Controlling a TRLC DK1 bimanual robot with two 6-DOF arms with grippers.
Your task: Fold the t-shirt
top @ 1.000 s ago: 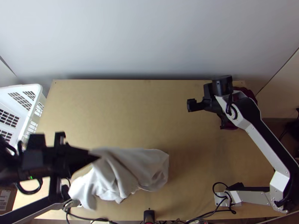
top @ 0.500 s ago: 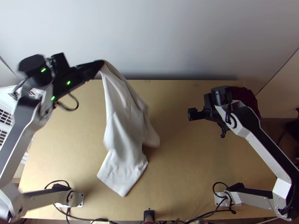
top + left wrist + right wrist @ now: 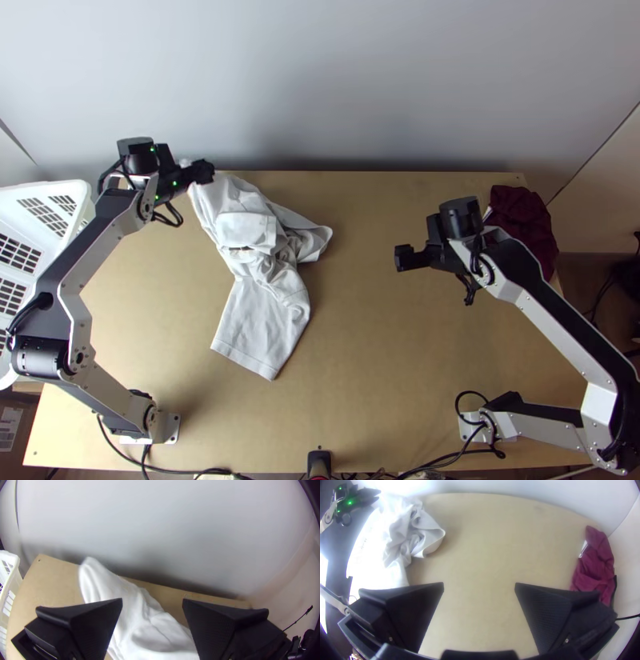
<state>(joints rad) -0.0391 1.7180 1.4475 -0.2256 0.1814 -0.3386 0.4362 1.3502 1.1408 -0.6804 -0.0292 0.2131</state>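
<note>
Left gripper (image 3: 152, 599) fingers stood wide apart over the far end of the white T-shirt (image 3: 260, 324), with nothing pinched between them. The shirt lay left of the middle of the table (image 3: 360, 344), running from near the far edge towards the near one, its upper half bunched and one flap spreading towards the right arm.

To spread it well, the next grip would best take a single layer at a shoulder or sleeve corner, with the right gripper (image 3: 479, 583), its fingers also well parted, taking the matching corner. Drawing the two apart low over the wood should pull the creases out; a pinch through several layers would likely carry the bundle along whole.

The cloth looked soft and matte, like cotton jersey, with rounded folds in the heap and a smoother, nearly flat panel ending in a stitched hem (image 3: 243, 362). The tabletop was smooth, pale wood. At its far right lay a crumpled maroon cloth (image 3: 524, 224) with a white label (image 3: 583, 549); at the left stood a rigid white plastic basket (image 3: 80, 190), its walls pierced by slots.
</note>
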